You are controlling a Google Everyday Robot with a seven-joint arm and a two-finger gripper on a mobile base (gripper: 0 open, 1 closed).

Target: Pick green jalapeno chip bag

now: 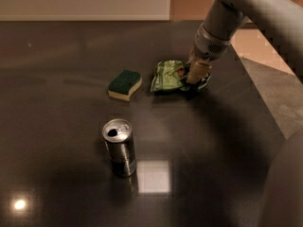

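The green jalapeno chip bag [166, 74] lies crumpled on the dark tabletop, right of centre, light green with a reddish picture. My gripper [195, 77] comes down from the upper right and sits on the bag's right end. Its tan fingers are closed on the bunched foil there. The bag's right edge shows to the right of the fingers, and the bag still rests on the table.
A yellow sponge with a dark green top [124, 83] lies just left of the bag. An open silver drink can [120, 147] stands nearer the front. The table's right edge [258, 91] runs diagonally close behind my arm, with floor beyond.
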